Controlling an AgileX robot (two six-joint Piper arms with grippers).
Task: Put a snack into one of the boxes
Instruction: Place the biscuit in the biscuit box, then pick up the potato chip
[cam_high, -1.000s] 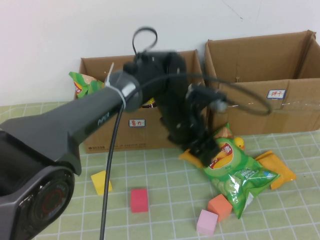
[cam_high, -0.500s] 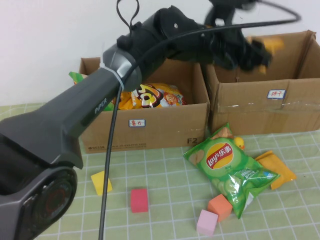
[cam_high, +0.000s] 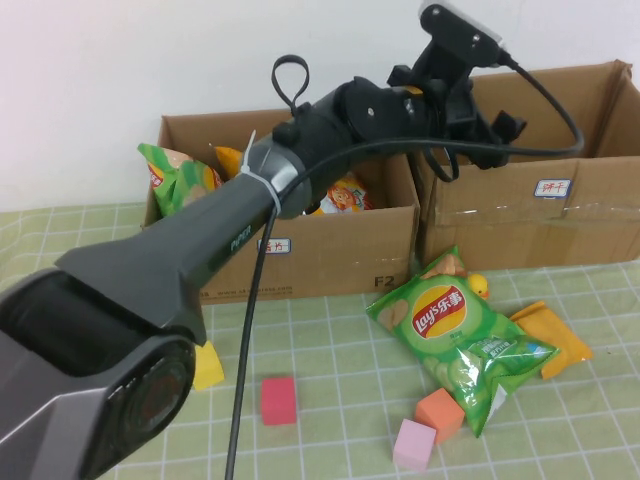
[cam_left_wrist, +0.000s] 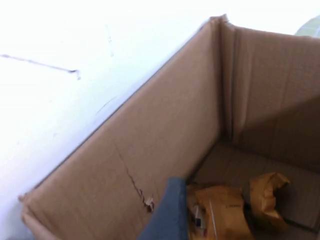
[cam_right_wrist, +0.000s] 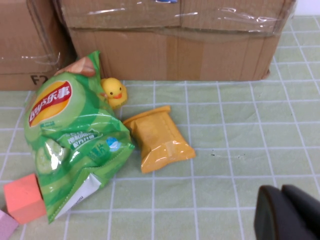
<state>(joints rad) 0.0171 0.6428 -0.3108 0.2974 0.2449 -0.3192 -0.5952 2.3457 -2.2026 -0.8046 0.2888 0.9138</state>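
Note:
My left arm reaches across to the right cardboard box (cam_high: 540, 215), and its gripper (cam_high: 488, 125) hangs just inside the box's open top. In the left wrist view one grey finger (cam_left_wrist: 170, 215) shows against an orange snack pack (cam_left_wrist: 220, 217), which lies on the box floor (cam_left_wrist: 280, 165). A crumpled orange piece (cam_left_wrist: 267, 197) lies beside it. On the table lie a green Lay's bag (cam_high: 460, 335) and another orange pack (cam_high: 550, 335). My right gripper (cam_right_wrist: 281, 212) is shut and empty, well above the table.
The left box (cam_high: 300, 250) holds several snack bags. A yellow duck (cam_high: 478, 287) sits by the boxes. Red (cam_high: 279, 400), orange (cam_high: 440, 412), pink (cam_high: 414, 444) and yellow (cam_high: 207, 365) cubes lie on the green checked cloth.
My left arm rose from the snack pile with an orange pack, swung over the right box, and has now drawn back and down to the box's near left part.

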